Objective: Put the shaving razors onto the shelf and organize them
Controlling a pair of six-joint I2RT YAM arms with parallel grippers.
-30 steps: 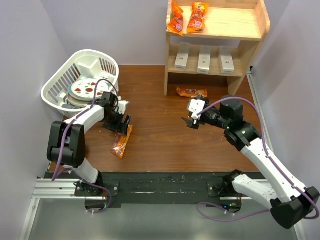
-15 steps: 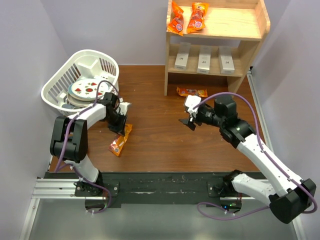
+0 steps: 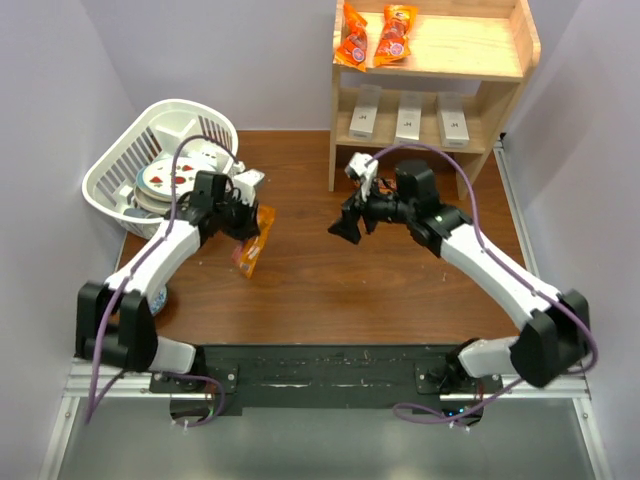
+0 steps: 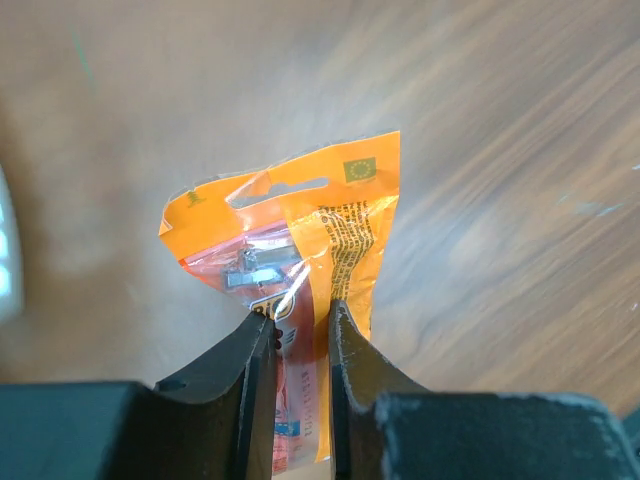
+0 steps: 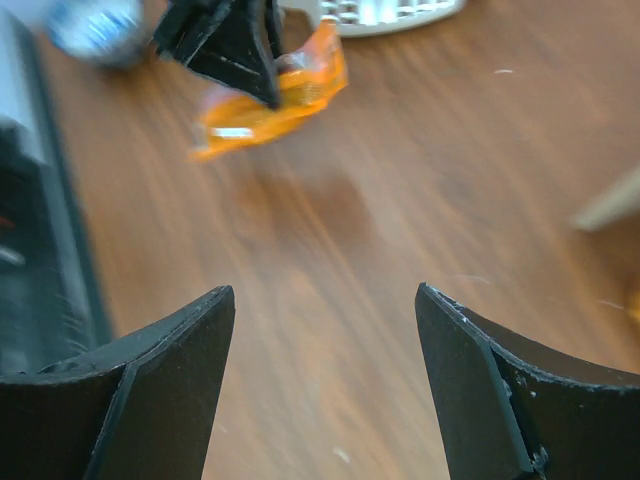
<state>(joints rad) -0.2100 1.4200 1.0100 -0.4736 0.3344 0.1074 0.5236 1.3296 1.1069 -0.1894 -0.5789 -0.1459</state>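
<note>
The three white boxes [image 3: 409, 115] stand in a row on the lower level of the shelf [image 3: 528, 45], side by side with small gaps between them, the lettered faces turned outward. Neither gripper is touching them. The right gripper [image 3: 350, 225] hangs over the counter [image 3: 300, 290] in front of the shelf's left side panel, pointing away from the shelf toward the middle of the counter, so the boxes lie behind it and well apart from it; its jaws are spread wide with nothing between them, only bare wood showing between the fingers in its wrist view. The left gripper [image 4: 300, 320] is farther off, near the white basket [image 3: 105, 180] that holds plates [image 3: 170, 178], at the left side of the counter. Its jaws are drawn narrow and pinched on an orange snack packet [image 4: 320, 230], gripping it near one end, with the hang-hole end pointing away from the fingers. Two more orange packets [image 3: 352, 38] lie on the shelf's top level, above the boxes.
</note>
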